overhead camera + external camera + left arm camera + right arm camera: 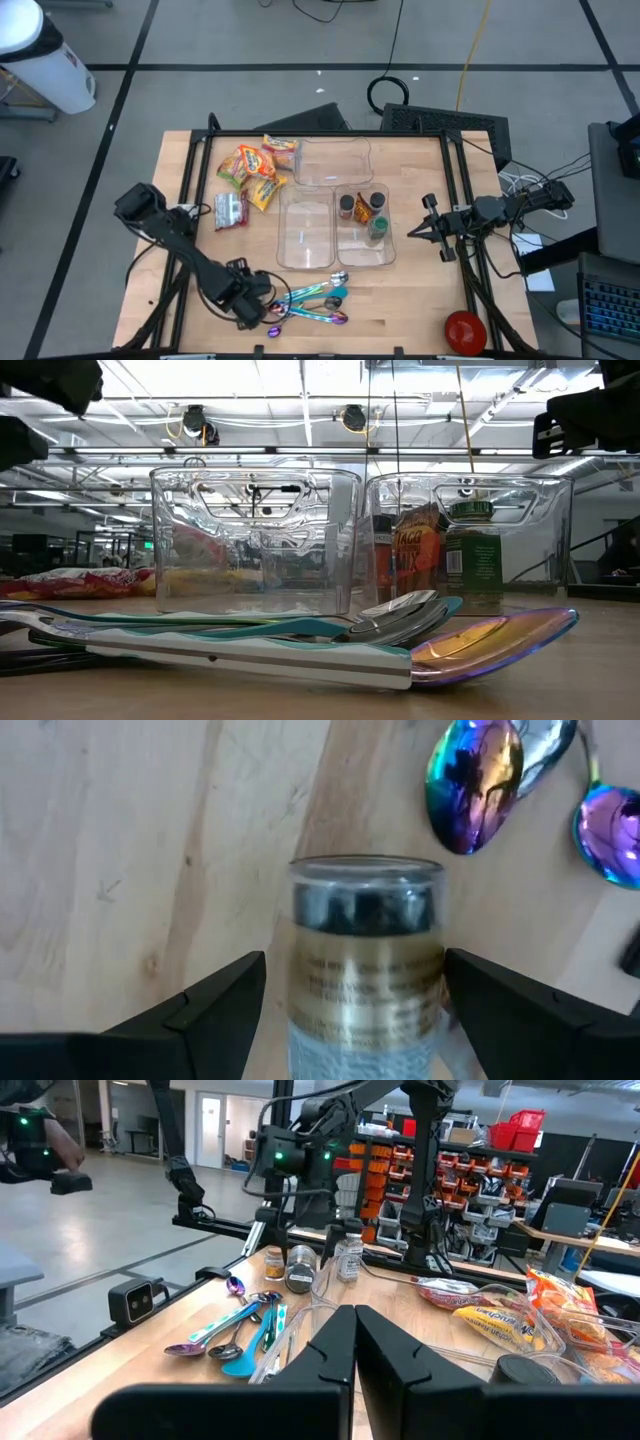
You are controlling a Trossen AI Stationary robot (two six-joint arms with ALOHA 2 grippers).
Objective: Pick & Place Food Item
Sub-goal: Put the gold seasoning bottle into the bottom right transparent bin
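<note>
A spice jar (365, 970) with a clear lid, dark contents and a gold label lies level between the fingers of my left gripper (355, 955). That gripper (250, 305) points down over the table's near left part, beside the bowls of the spoons (310, 298), and is open around the jar. My right gripper (412, 236) hovers shut and level at the table's right side, next to the clear containers, with nothing in it (355, 1320). My left gripper has the jar's labelled body (435, 990) between its two open fingers, which come from above and lie across the jar. The jar lies level with its lid end (365, 895) pointing away from the wrist, and rests on the table.
Three clear containers stand mid-table: a far one (335, 160), one holding nothing (305, 235), and one with spice jars (362, 215). Snack bags (255, 170) and a packet (230, 210) lie at the far left. Two more jars (273, 1263) (348, 1258) stand by the left arm. A red object (465, 330) sits near right.
</note>
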